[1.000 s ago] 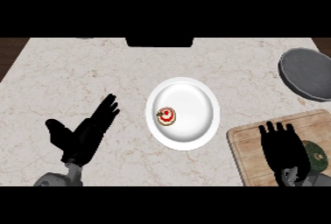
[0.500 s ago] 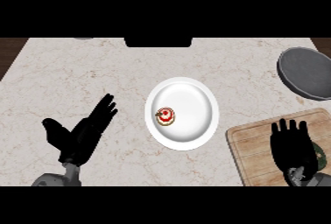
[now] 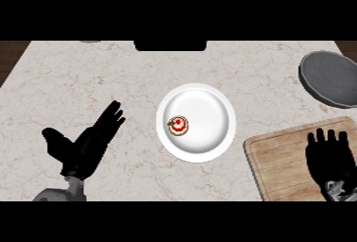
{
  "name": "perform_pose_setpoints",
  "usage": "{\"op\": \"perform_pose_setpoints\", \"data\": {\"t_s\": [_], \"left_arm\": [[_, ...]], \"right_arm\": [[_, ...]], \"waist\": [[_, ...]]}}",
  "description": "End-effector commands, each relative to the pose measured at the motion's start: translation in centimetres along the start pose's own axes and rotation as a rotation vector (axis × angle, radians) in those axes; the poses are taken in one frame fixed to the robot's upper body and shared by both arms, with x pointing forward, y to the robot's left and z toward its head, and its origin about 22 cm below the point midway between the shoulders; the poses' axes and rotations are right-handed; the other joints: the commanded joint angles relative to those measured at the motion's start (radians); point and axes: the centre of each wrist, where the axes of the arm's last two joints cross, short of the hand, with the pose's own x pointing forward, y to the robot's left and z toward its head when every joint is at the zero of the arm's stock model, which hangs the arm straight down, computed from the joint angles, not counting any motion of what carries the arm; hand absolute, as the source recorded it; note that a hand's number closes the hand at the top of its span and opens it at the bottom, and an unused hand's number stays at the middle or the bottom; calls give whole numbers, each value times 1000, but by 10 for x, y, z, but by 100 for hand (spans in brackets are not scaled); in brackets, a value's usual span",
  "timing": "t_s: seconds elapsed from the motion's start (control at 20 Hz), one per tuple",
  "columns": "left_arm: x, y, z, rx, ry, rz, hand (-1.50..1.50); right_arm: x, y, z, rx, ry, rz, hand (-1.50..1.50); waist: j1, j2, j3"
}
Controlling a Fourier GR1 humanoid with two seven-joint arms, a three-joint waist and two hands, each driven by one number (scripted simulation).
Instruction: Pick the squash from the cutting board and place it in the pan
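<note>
The wooden cutting board (image 3: pixel 279 163) lies at the lower right. My right hand (image 3: pixel 327 158) hovers over its right part, open with fingers straight and pointing away from me. The squash does not show; the hand covers the spot where it lay. The dark grey pan (image 3: pixel 330 78) sits at the far right, beyond the board. My left hand (image 3: pixel 87 144) rests open at the lower left, fingers up, holding nothing.
A white plate (image 3: pixel 209 106) stands in the middle of the marble counter, with a small red and white item (image 3: pixel 178 125) on its left part. A black block (image 3: pixel 171 46) sits at the counter's far edge.
My right hand has slid to the right across the cutting board and now covers the dark green squash that showed at the right edge. The left hand barely moved.
</note>
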Motion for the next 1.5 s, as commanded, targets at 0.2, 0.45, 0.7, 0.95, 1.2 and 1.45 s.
{"op": "perform_pose_setpoints", "data": {"t_s": [0.2,0.45,0.7,0.95,1.2,1.45], "left_arm": [[-5,4,-7,-17,-16,-4,0],[-20,-11,-4,-24,-7,-13,0],[-8,0,-1,14,1,9,0],[-7,-10,-6,30,4,14,0],[-9,-4,3,50,1,-2,0],[-5,7,-3,25,0,-4,0]], "right_arm": [[9,8,-21,-113,-64,63,150],[-13,30,-35,-203,-191,17,150],[16,14,11,-309,-684,-450,150],[-6,38,13,-426,-684,-547,150],[-54,26,19,-751,-578,-728,150],[-75,25,29,-848,-624,-1044,150]], "waist": [[6,1,0],[4,2,0],[-28,-6,5],[-25,-3,1],[-36,-8,2],[-29,-3,1]]}}
